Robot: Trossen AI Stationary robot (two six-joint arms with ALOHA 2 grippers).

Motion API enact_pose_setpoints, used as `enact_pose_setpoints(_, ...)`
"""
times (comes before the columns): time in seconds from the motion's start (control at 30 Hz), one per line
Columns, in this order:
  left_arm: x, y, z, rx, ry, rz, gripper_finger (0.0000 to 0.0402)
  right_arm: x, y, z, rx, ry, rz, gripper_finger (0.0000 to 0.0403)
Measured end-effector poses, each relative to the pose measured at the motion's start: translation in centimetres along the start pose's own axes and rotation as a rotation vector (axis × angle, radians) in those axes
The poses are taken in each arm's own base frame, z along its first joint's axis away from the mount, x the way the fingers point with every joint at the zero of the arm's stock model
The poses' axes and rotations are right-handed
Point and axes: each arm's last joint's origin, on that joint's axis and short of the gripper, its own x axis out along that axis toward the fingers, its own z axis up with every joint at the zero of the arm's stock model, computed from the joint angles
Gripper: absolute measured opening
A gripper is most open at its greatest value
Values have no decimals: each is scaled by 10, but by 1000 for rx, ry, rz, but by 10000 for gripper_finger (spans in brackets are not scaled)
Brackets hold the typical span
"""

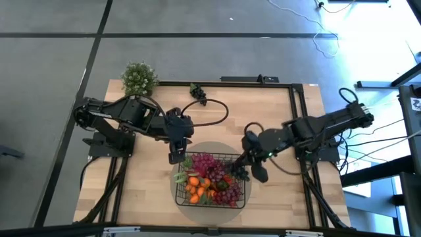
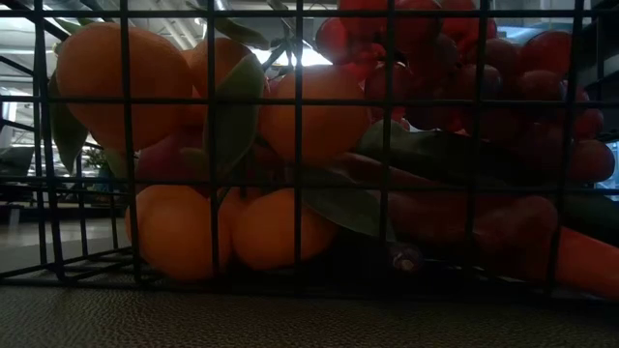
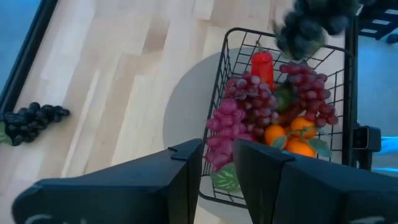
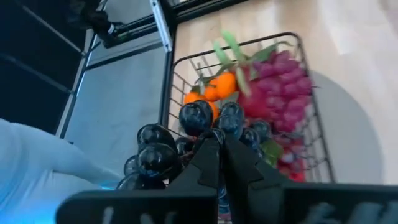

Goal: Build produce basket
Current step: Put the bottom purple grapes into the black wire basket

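The black wire basket (image 1: pixel 245 197) stands on a round grey mat near the table's front edge. It holds oranges (image 1: pixel 195 188), red and pink grape bunches (image 1: pixel 205 163) and a red pepper (image 3: pixel 262 64). My right gripper (image 1: pixel 245 164) is shut on a black grape bunch (image 1: pixel 239 174) over the basket's right rim. My left gripper (image 1: pixel 176 157) hovers open above the basket's far left corner, with nothing between its fingers. A second black grape bunch (image 1: pixel 197 93) lies on the wood at the table's far side. My right gripper pinches the black grape bunch at its top (image 4: pixel 214 132) between the tips of its two shut fingers; the grapes hide the exact spot. The fingers slant down from the table's right. The bunch hangs below and ahead of them, over the basket's right rim (image 4: pixel 169 93).
A bushy green potted plant (image 1: pixel 139 78) stands at the far left corner. A black cable (image 1: pixel 220 113) loops across the wood behind the basket. The low view looks through the basket's mesh (image 2: pixel 298 145) at oranges and grapes. Bare wood lies left of the mat.
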Motion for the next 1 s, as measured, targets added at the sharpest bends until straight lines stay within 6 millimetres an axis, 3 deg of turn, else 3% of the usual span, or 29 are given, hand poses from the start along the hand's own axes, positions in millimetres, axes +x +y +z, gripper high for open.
enact_pose_setpoints(0.37, 0, -1, 0, 14, 8, -18, 82, 52, 7, -15, 37, 150, 27, 0)
enact_pose_setpoints(1.0, -4, -16, -6, 71, 5, -67, 82, 73, -5, -28, 54, 294, -62, 0)
